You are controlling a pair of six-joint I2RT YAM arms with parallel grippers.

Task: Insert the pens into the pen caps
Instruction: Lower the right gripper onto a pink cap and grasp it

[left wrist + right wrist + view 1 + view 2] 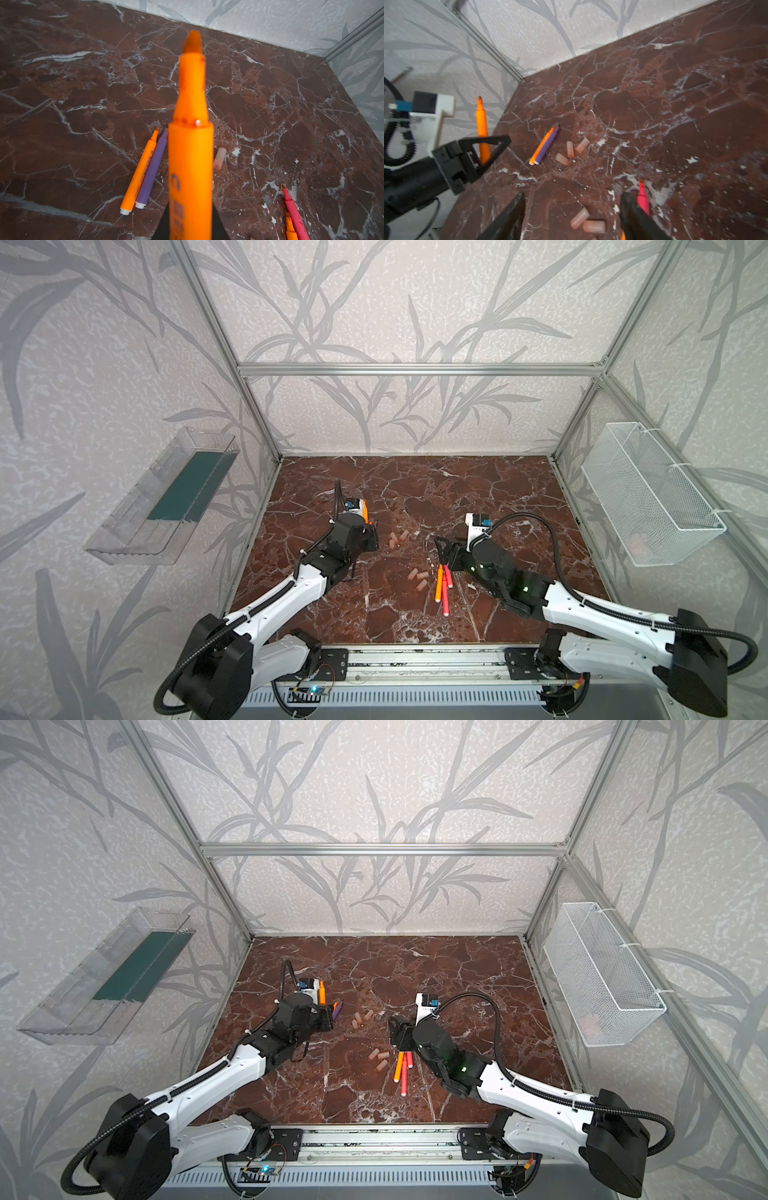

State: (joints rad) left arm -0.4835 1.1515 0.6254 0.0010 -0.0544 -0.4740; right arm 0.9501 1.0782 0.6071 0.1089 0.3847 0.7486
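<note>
We had capped none: the left pincer (488, 141) clamped an orange pen (364, 509) upright, left of centre in a top view, while the right pincer (572, 197) gaped empty near six loose caps (412, 573) on the counter (498, 489).

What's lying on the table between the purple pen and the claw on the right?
Three loose pinkish caps lie there, between the purple pen and the right gripper, clearest in the right wrist view.

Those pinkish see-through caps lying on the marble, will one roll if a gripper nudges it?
Probably: each short translucent pinkish cylindrical cap lies on its round side on the smooth marble tabletop, so a sideways nudge likely rolls it. Small and apparently hollow, it is probably light.
</note>
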